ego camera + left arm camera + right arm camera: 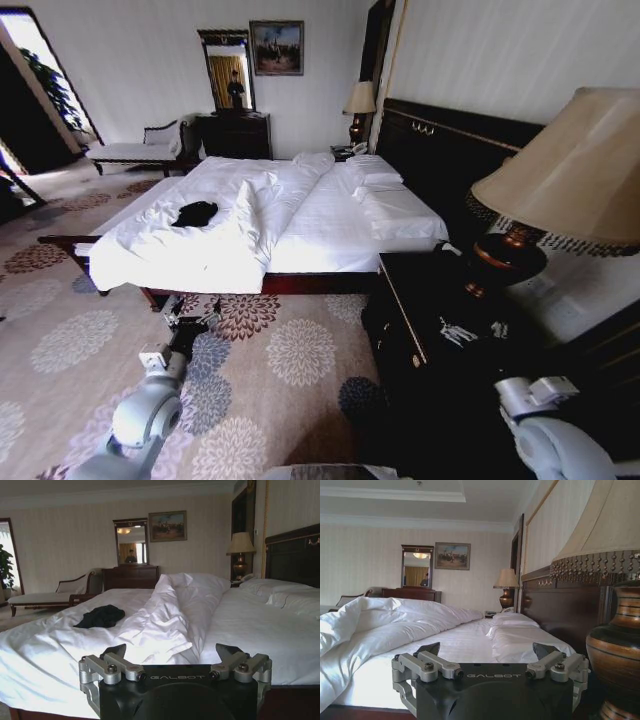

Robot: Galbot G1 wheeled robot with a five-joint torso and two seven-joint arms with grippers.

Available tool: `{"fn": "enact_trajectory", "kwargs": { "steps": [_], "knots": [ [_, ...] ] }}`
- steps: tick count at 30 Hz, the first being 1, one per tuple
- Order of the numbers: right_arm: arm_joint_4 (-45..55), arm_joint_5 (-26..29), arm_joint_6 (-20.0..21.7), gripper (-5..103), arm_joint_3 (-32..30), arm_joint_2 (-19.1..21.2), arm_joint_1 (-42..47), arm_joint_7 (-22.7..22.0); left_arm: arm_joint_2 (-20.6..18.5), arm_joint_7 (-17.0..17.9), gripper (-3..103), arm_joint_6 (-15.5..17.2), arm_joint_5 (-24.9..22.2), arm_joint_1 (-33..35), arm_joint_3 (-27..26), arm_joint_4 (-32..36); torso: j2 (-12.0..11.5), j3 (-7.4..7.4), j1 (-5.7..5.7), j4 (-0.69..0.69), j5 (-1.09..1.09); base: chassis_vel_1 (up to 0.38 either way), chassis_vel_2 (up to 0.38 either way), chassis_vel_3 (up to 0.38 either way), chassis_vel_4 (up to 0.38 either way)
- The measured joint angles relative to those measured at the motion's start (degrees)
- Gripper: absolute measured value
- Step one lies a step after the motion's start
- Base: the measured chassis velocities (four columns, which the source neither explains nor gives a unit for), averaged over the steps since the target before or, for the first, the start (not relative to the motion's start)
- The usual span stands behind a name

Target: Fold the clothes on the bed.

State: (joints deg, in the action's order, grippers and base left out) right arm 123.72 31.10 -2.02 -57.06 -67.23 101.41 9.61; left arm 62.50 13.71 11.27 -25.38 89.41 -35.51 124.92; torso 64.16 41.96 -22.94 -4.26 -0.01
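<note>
Still off the bed, so we're on approach: the black T-shirt lies crumpled on the duvet nr the foot-end left corner. Left gripper & right gripper both spread open, empty. We'd close in square to that corner w/o snagging the duvet.

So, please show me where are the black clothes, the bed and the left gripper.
clothes (195,213), head view, middle of the dark heap.
bed (330,225), head view, bare white sheet.
left gripper (175,655), left wrist view, midway between its open fingertips.
</note>
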Motion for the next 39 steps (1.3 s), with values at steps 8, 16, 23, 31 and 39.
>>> {"fn": "enact_trajectory", "kwargs": {
  "steps": [8, 16, 23, 31, 39],
  "knots": [
    [0.00, -0.28, 0.29, 100, 0.03, -0.42, 0.20, -0.25, 0.04, -0.33, 100, -0.18, 0.57, 0.60, -0.05, 0.38, 0.00, 0.00, 0.00, 0.00, 0.00, 0.000, 0.000, 0.000, 0.000],
    [-0.23, -0.74, 0.36, 100, 0.09, -0.48, 0.44, -0.24, 0.05, -0.34, 100, -0.20, 0.62, 1.02, -0.18, 0.65, 0.00, 0.00, 0.00, 0.00, 0.00, 0.000, 0.000, 0.000, 0.000],
    [-0.27, -0.78, -0.07, 100, 0.10, -0.70, 0.78, -0.18, 0.14, -0.34, 100, -0.24, 0.66, 1.28, -0.25, 0.83, 0.00, 0.00, 0.01, 0.00, 0.00, -0.002, 0.008, 0.003, -0.004],
    [-0.31, -0.80, -0.26, 100, 0.07, -0.60, 0.76, -0.12, 0.15, -0.34, 100, -0.24, 0.66, 1.29, -0.21, 0.83, 0.00, 0.01, -0.01, 0.00, 0.00, -0.111, 0.116, 0.112, -0.097],
    [-0.62, -0.81, -0.28, 100, 0.16, -0.50, 0.49, 0.03, 0.20, -0.33, 100, -0.24, 0.66, 1.30, -0.04, 0.56, 0.00, 0.01, -0.02, 0.00, -0.01, -0.179, 0.191, 0.187, -0.200]
  ]
}}
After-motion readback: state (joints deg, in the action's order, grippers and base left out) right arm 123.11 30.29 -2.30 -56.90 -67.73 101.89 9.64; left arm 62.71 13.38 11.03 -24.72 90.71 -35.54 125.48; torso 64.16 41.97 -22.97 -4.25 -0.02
